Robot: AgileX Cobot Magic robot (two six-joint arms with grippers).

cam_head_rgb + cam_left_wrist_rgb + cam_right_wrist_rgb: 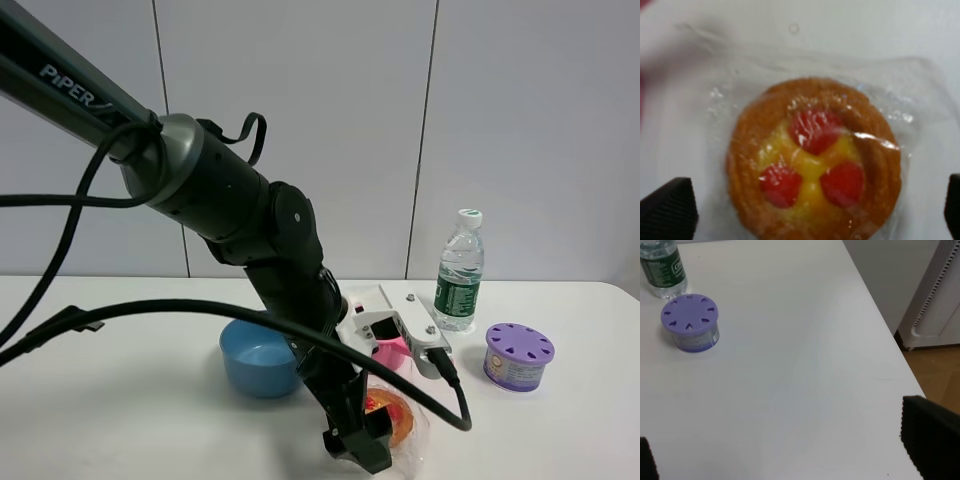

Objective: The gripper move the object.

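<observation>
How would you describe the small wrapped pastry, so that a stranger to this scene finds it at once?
On the white table, look at the near edge, just right of the blue bowl, where the black arm reaches down. There lies the pastry: round, golden-brown, with three red dots on yellow filling. It alone sits in crinkly clear wrap.

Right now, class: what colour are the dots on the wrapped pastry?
Red; the pastry shows best in the left wrist view.

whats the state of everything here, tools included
pastry, wrapped, lying flat, not gripped
left tool, open, jaws either side of the pastry
right tool, open, holding nothing
water bottle, upright, cap on
purple container, upright, lid on
blue bowl, upright, nothing seen inside
</observation>
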